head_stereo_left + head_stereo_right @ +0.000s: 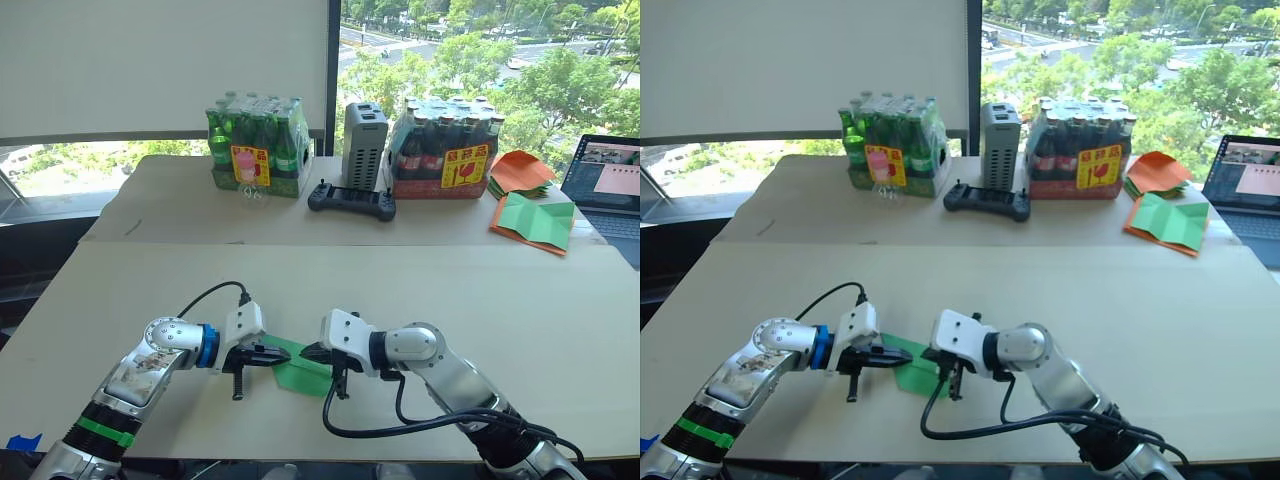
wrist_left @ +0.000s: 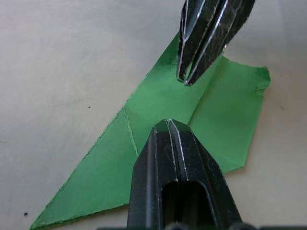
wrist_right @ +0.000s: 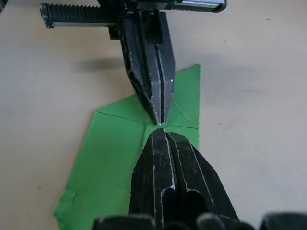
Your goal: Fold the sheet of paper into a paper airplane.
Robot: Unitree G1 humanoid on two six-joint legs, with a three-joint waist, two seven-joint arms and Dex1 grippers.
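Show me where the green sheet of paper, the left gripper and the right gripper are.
sheet of paper (image 2: 158, 100), left wrist view, flat creased middle.
left gripper (image 3: 159, 120), right wrist view, closed fingertips.
right gripper (image 2: 184, 79), left wrist view, closed fingertips.

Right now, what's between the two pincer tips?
Nothing: left pincer and right pincer meet tip to tip, both shut, over the sheet of paper in the right wrist view.

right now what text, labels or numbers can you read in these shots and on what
No text can be read.
Green bottle pack: yellow and pink label, print too small to read.
Dark bottle pack: yellow label with red marks, too small to read.
Laptop: screen content blurred.
Grey box, black controller, sheet of paper: no print visible.
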